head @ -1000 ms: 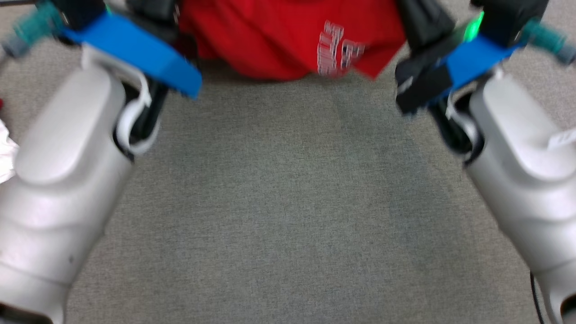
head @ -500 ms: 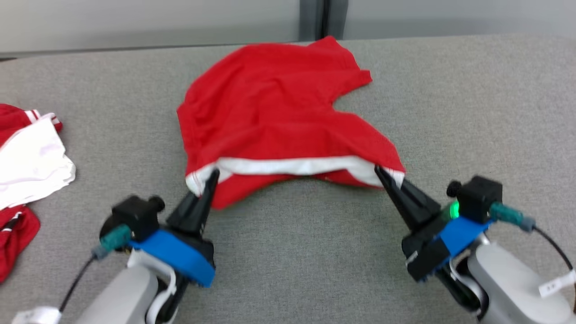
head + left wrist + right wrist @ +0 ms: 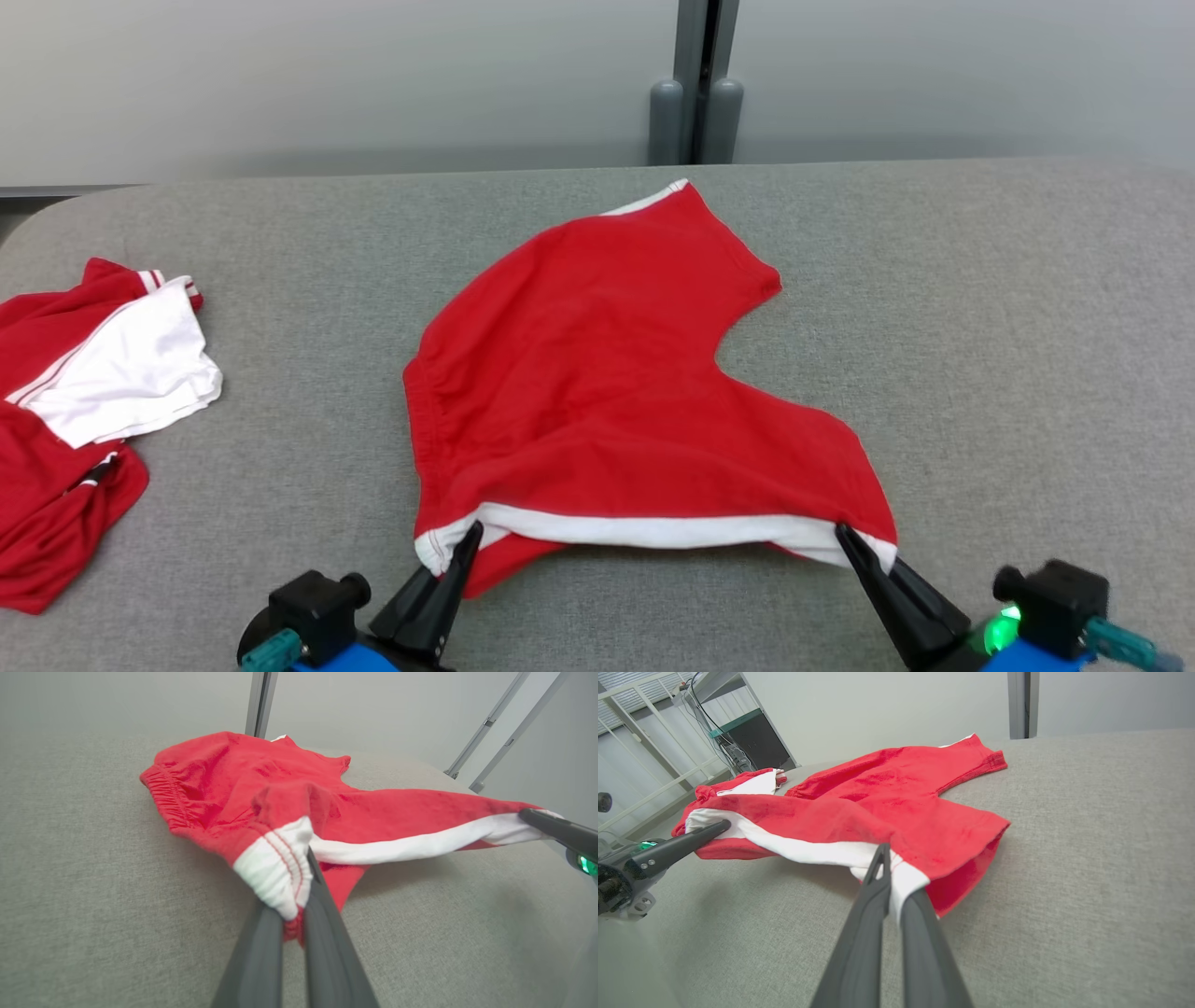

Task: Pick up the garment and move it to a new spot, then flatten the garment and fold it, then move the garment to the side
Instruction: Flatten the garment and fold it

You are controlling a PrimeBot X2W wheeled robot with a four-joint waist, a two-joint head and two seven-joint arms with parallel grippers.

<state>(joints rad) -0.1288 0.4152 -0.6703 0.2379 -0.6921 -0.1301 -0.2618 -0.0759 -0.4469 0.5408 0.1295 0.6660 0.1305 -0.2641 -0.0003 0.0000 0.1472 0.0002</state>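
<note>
Shorts [image 3: 597, 392], red, are lying mid-table, elastic waist facing our left, long axis running left to right. We are clamping the near leg's white side stripe with left gripper [image 3: 474, 534] and right gripper [image 3: 843, 534], one at each end. Grey fabric tabletop [image 3: 980, 327] is spreading beneath, a pale wall [image 3: 373, 84] behind, and red-and-white clothing [image 3: 84, 401] far left.

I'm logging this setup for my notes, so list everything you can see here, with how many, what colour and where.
shorts: one, red with a white band, middle of the table, near edge lifted
clothes pile: one, red and white, left side of the table
table: one, grey fabric top, under everything
post: one, grey, behind the table's far edge
left gripper: one, dark, shut on the white band's left end
right gripper: one, dark, shut on the white band's right end
</note>
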